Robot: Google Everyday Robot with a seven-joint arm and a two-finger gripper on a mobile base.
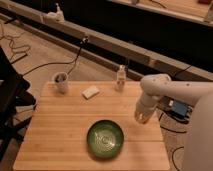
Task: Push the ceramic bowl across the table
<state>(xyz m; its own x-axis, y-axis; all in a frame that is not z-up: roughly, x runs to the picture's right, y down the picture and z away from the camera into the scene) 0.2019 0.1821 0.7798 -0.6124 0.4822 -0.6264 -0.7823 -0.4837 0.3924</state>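
Hand (142, 116) above table (60, 131) edge, near ceramic bowl (105, 138), not touching; grip state unclear

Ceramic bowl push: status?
Status: gripper low at right edge of the table, right of the ceramic bowl, not touching. Bowl upright, front-centre. Mug, white block, small bottle along far edge, not between.
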